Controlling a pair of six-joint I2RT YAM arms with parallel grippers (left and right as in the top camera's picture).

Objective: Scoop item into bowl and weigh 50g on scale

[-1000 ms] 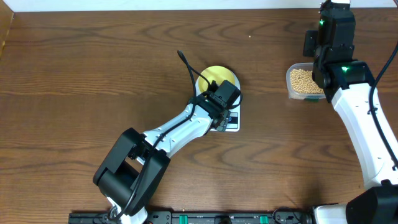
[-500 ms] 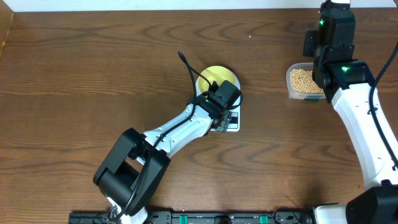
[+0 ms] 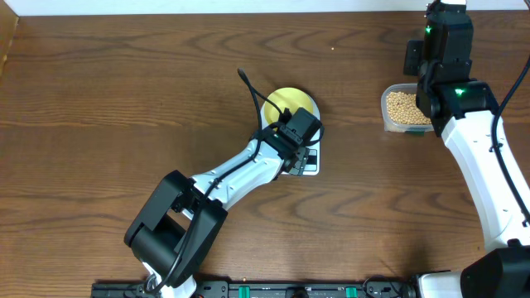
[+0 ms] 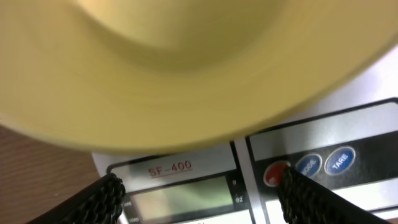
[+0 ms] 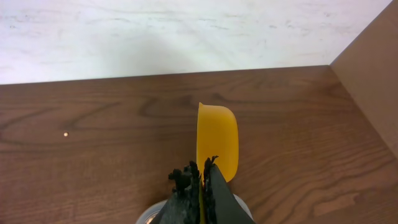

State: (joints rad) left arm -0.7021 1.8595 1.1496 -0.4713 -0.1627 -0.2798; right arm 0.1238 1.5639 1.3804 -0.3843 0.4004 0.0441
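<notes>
The pale yellow-green bowl (image 3: 291, 103) sits on the white scale (image 3: 308, 165) mid-table and looks empty. In the left wrist view the bowl (image 4: 186, 68) fills the top, above the scale (image 4: 180, 167) and its grey display. My left gripper (image 4: 199, 198) is open, low over the display edge. One of its fingertips (image 4: 305, 193) overlaps the red button (image 4: 273, 173); contact cannot be told. My right gripper (image 5: 202, 169) is shut on the handle of a yellow scoop (image 5: 217, 140), above a clear container (image 3: 387, 122) of tan beans (image 3: 401, 104).
The left arm (image 3: 232, 174) runs diagonally from the front edge to the scale. A black cable (image 3: 248, 87) sticks up beside the bowl. A pale wall (image 5: 186, 31) borders the table's far edge, and a brown side panel (image 5: 373, 74) closes the right.
</notes>
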